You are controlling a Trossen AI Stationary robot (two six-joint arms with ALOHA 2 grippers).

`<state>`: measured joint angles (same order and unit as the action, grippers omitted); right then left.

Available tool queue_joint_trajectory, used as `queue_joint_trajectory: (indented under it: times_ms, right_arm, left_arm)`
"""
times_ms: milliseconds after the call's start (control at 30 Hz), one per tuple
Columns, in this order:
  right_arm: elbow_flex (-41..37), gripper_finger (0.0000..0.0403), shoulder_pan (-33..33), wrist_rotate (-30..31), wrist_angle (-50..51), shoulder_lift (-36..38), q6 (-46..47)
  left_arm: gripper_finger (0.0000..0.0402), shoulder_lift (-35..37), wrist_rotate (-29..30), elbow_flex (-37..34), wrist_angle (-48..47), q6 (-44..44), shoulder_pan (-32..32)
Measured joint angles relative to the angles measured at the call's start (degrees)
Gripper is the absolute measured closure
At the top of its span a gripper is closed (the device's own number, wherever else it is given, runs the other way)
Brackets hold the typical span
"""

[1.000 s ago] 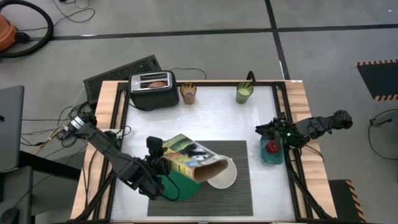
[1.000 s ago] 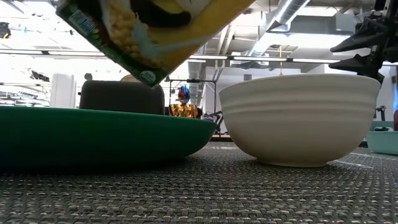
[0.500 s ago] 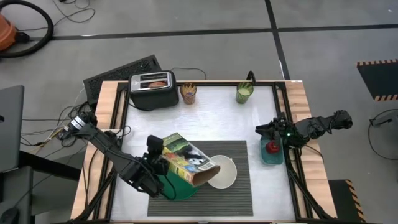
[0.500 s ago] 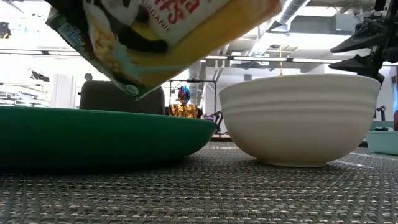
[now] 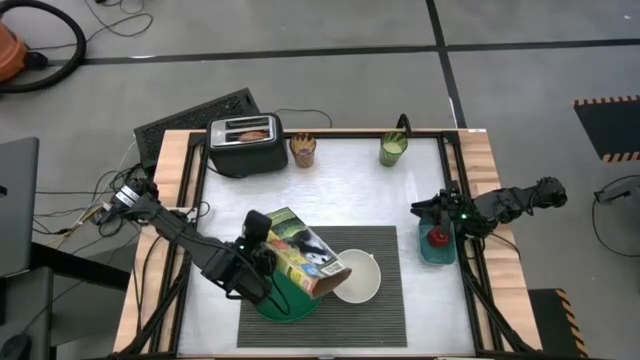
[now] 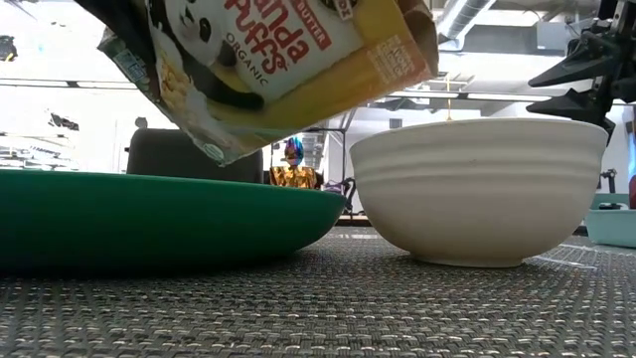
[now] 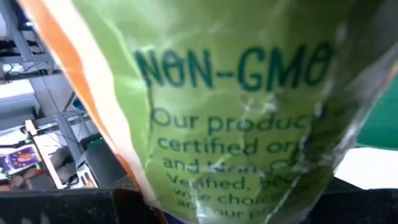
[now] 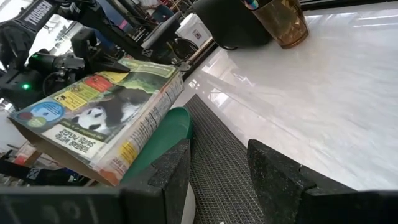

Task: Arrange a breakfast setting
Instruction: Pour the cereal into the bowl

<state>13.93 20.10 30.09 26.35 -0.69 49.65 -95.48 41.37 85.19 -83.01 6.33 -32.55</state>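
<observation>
Overhead, we see the left gripper (image 5: 262, 262) clamped on a cereal box (image 5: 306, 254), holding it tilted with its open end above the rim of the white bowl (image 5: 362, 281); the bowl sits on the dark placemat (image 5: 385, 310) just beside the green plate (image 5: 288, 304), which lies under the box; the right gripper (image 5: 422, 209) waits at the table's right edge near the teal dish (image 5: 437, 250) with the apple (image 5: 438, 236), its fingers apart and empty.
</observation>
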Motion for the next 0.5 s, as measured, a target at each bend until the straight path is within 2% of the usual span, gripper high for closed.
queue_joint_trajectory:
  times_ms: [500]
  right_arm:
    - [0.0,0.0214,0.0,0.0,0.6,0.0,-0.1]
  left_arm:
    - [0.0242,0.0,5.9,0.0,0.0,-9.4,2.9]
